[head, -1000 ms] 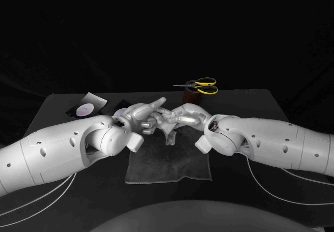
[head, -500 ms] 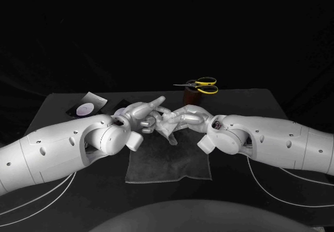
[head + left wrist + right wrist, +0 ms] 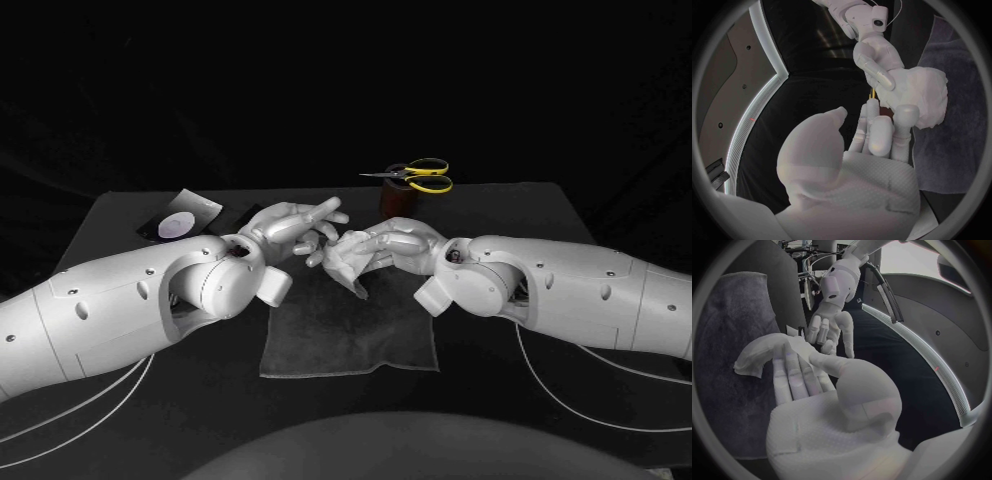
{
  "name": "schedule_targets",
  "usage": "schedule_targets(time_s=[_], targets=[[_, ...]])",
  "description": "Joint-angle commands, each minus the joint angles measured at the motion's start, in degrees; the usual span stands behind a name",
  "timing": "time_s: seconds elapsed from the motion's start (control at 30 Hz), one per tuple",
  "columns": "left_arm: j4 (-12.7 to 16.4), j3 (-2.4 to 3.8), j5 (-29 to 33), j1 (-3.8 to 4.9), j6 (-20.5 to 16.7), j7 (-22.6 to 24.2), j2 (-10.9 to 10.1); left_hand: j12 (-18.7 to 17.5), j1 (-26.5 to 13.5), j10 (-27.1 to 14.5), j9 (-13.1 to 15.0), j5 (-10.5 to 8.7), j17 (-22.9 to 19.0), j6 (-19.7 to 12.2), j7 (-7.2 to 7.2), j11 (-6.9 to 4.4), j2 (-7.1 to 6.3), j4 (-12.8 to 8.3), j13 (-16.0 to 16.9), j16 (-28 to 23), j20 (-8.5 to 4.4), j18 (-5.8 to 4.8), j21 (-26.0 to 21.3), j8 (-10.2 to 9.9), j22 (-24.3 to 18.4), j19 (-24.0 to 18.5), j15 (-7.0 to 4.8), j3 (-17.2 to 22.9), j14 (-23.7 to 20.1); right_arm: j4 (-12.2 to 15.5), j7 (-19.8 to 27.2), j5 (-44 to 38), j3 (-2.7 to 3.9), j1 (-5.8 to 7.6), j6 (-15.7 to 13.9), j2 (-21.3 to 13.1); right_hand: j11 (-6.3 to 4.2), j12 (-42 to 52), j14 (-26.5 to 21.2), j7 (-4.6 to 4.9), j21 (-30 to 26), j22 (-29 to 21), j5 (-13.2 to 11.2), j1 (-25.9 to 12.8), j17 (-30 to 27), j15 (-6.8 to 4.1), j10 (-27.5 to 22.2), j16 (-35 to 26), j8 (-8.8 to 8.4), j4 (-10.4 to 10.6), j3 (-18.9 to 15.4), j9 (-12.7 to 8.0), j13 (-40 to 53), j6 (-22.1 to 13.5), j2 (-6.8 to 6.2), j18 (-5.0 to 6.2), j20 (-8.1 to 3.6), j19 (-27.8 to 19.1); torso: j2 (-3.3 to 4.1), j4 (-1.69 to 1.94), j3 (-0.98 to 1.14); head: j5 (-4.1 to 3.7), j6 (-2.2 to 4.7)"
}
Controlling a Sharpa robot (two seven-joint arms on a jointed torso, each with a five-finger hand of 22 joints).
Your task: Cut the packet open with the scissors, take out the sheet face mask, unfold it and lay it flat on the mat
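- Fingers (image 3: 320, 210) of the left hand (image 3: 293, 230) are only partly open, and nothing lies in its palm. The left wrist view shows the same: thumb off to one side, the other fingers (image 3: 879, 135) reaching toward the right hand (image 3: 876, 60).
- The right hand (image 3: 382, 245) holds the sheet face mask (image 3: 923, 95), with its fingers curled over the bunched white fabric.
- In the right wrist view the mask (image 3: 757, 355) is a crumpled, partly folded wad at the right hand's fingertips. The left hand (image 3: 829, 330) hangs just beside it, and I cannot tell whether the two touch.
- Both hands are close together above the far end of the mat (image 3: 351, 340), a grey cloth lying flat on the black table (image 3: 519, 215).
- Beyond the hands, the yellow-handled scissors (image 3: 418, 176) stand in a brown holder (image 3: 392, 200) near the table's far edge.
- The packet (image 3: 183, 220) lies at the table's far left corner, well apart from both hands. It is dark with a pale round patch.
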Motion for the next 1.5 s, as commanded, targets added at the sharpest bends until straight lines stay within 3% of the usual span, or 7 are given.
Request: schedule_targets(time_s=[0.03, 0.2, 0.6, 0.7, 0.9, 1.13, 1.5], targets=[[-0.2, 0.06, 0.7, 0.06, 1.4, 4.9, -0.4, -1.1, 2.3, -1.1, -0.1, -0.19, -3.3, -0.6, 0.04, 0.07, -0.49, -0.4, -1.2, -1.7, 0.08, 0.80, -2.2, 0.0, -2.7, -1.8, 0.10, -0.3, -2.2, 0.2, 0.5, 3.9, 0.03, -0.03, 1.3, -0.3, -0.05, -0.1, 0.6, 1.62, 0.3, 0.2, -0.2, -0.1, 0.0, -0.02, 0.6, -0.2, 0.33, 0.3, 0.0, 0.1, 0.0, 0.4, 0.45, -0.48, -0.60, 0.0, 0.00, 0.00, 0.01, -0.14, 0.00], [-0.6, 0.07, 0.8, 0.06, 1.2, 6.3, -1.1, -2.9, 5.5, -2.8, -0.3, -0.21, -10.1, -1.0, 0.24, 0.33, -1.08, -1.3, -3.4, -5.3, 0.30, 1.57, -6.1, 0.2, -7.2, -4.7, 0.37, -0.5, -6.8, 0.4, 1.2, 7.1, 0.04, -0.04, 0.9, -0.7, -0.07, -0.2, 0.8, 1.61, 0.8, 0.7, -0.2, -0.1, 0.0, -0.07, 0.7, -0.3, 0.32, 0.3, 0.1, 0.1, 0.0, 0.4, 0.44, -0.52, -0.71, 0.0, -0.01, -0.01, 0.02, -0.29, 0.00], [-0.5, 0.07, 3.6, 0.04, 0.2, 9.0, -3.2, -3.3, 6.6, -3.1, -0.3, -0.18, -11.2, -1.1, 0.35, 0.52, -1.45, -1.7, -4.2, -5.7, 0.40, 1.58, -6.6, 0.3, -7.6, -4.6, 0.49, -0.7, -7.4, 3.3, 4.5, 13.6, 0.17, -0.09, 2.3, -2.7, 0.15, -0.4, 1.1, 1.86, 1.8, 2.0, -0.2, -0.1, 0.0, -0.01, 0.1, -0.9, 0.02, 0.1, 0.1, 0.0, 0.0, -0.3, 0.23, -0.71, -0.90, -0.4, -0.04, 0.00, 0.04, -0.81, 0.00], [-0.4, 0.06, 4.0, 0.04, 0.2, 9.4, -3.7, -3.5, 7.1, -3.4, -0.4, -0.18, -14.3, -1.3, 0.59, 0.82, -1.69, -1.8, -4.7, -7.4, 0.62, 2.21, -9.3, 0.3, -11.0, -6.9, 0.77, -0.8, -9.6, 4.1, 5.4, 14.4, 0.24, -0.09, 3.6, -3.4, 0.35, -0.5, 1.1, 2.08, 2.2, 2.5, -0.1, -0.3, -0.1, 0.12, -0.5, -1.2, -0.19, 0.0, -0.1, -0.1, -0.1, -0.7, -0.01, -0.82, -0.89, -0.6, -0.05, -0.01, 0.06, -0.77, 0.00], [-0.1, 0.05, 5.1, 0.02, 0.6, 9.5, -4.3, -3.7, 7.1, -3.6, -0.5, -0.18, -15.7, -1.3, 0.71, 0.98, -1.76, -1.6, -5.2, -8.1, 0.79, 2.41, -10.4, 0.4, -12.3, -7.8, 0.95, -0.9, -10.7, 5.7, 6.6, 15.1, 0.32, -0.10, 6.0, -4.5, 0.80, -0.4, 1.1, 2.53, 1.9, 2.4, 0.0, -2.2, -0.1, 0.52, -2.0, -2.2, -0.46, -0.4, -4.0, -0.1, 0.0, -1.7, -3.27, -0.82, -0.38, -1.2, -0.04, -0.09, 0.08, -0.61, 0.00], [0.1, 0.04, 5.6, -0.01, 1.2, 9.4, -4.4, -3.7, 7.1, -3.6, -0.5, -0.18, -15.7, -1.4, 0.73, 1.00, -1.79, -1.6, -5.2, -8.1, 0.81, 2.39, -10.4, 0.4, -12.2, -7.7, 0.97, -1.0, -10.7, 6.3, 6.7, 15.3, 0.34, -0.13, 7.1, -5.0, 1.08, -0.3, 0.8, 2.68, -2.0, -2.5, -0.1, -6.6, 0.1, 0.82, -3.2, -3.4, -0.59, 3.3, -12.3, 0.1, 0.1, -3.3, -7.34, 1.10, 1.82, 0.4, -0.02, -0.06, 0.01, -0.70, 0.00], [0.3, 0.04, 5.7, -0.02, 1.8, 9.1, -4.3, -3.7, 7.1, -3.6, -0.5, -0.18, -15.6, -1.4, 0.74, 1.02, -1.82, -1.6, -5.3, -8.1, 0.82, 2.36, -10.4, 0.4, -12.1, -7.7, 0.98, -1.0, -10.7, 6.4, 6.0, 15.3, 0.34, -0.21, 8.5, -5.1, 1.62, -0.3, -1.0, 3.15, -5.4, -7.4, -0.2, -9.8, 0.2, 1.41, -5.1, -4.8, -0.78, 8.2, -21.9, 0.2, 0.1, -5.2, -9.79, 1.20, 2.39, 1.8, -0.02, -0.01, 0.00, -1.05, 0.10]])
